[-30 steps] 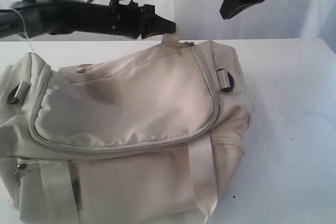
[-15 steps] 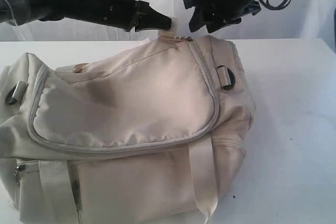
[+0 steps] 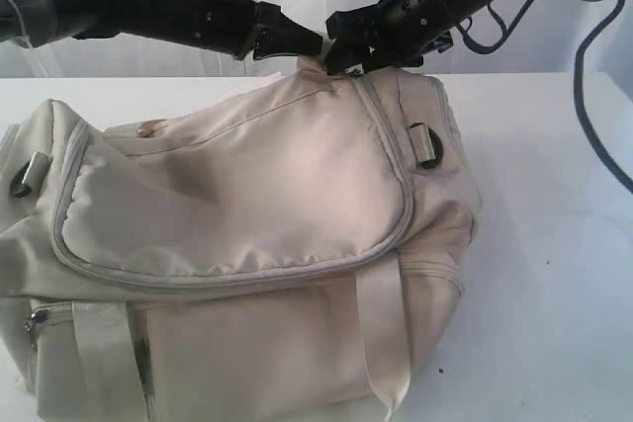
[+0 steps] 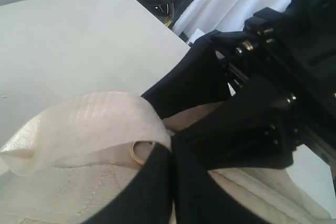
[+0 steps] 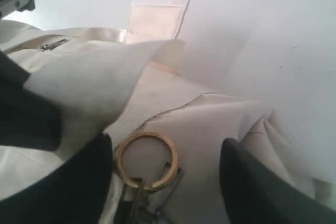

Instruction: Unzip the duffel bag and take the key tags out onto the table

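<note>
- Over the far top corner of the duffel bag (image 3: 237, 195), 2 black arms meet almost tip to tip. The left arm stretches in nearly level from the left, and the right arm slants down from the upper right with cables looping off it.
- The left gripper (image 3: 302, 44) is clamped tight on a webbing tab (image 3: 316, 64) that sticks up from the bag's top edge. In the left wrist view its black fingers (image 4: 152, 182) press together, with the cream strip folded over them.
- The right gripper (image 3: 343, 50) stands spread, with nothing pinched. A thin brass-coloured ring (image 5: 147, 160), hooked to a dark metal pull, lies between its 2 dark fingers (image 5: 86, 182), just beside one and well clear of the other.
- The bag sits slumped on the table (image 3: 554, 244), filling the near left of it. Its main zip (image 3: 401, 210) is closed round the big flap, so the inside is hidden from me.
- The fabric is soft, cream, faintly shiny and creased. The zip is a grey ribbed band curving in a rounded U.
- The tab has a fine woven rib, and a flat, satin-like strap (image 3: 381, 333) runs down the front.
- A black ring (image 3: 428, 148) sits at the bag's right end and a metal buckle (image 3: 27, 177) at its left.
- The tabletop is plain, smooth and white.
</note>
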### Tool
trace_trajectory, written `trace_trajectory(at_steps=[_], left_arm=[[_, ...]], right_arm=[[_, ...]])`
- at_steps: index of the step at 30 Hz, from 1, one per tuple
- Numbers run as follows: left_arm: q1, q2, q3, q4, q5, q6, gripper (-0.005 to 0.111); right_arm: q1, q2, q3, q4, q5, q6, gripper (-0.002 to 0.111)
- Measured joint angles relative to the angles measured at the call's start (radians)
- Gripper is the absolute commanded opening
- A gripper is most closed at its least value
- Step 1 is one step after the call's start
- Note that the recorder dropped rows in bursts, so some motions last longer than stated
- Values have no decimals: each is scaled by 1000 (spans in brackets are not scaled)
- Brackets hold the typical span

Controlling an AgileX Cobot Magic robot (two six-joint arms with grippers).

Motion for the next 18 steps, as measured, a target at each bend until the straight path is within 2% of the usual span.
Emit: trace_trajectory(at_steps=[3, 6, 7, 18], left_arm=[[0, 0, 0, 0, 1, 0, 0], [0, 0, 0, 0, 1, 0, 0], [0, 0, 0, 0, 1, 0, 0], [0, 0, -5, 27, 8, 0, 0]], right_arm=[[0, 11, 0, 3, -10, 0, 33], [0, 16, 0, 3, -10, 0, 5], [0, 16, 0, 3, -10, 0, 0], [0, -8, -6, 2, -34, 2, 0]])
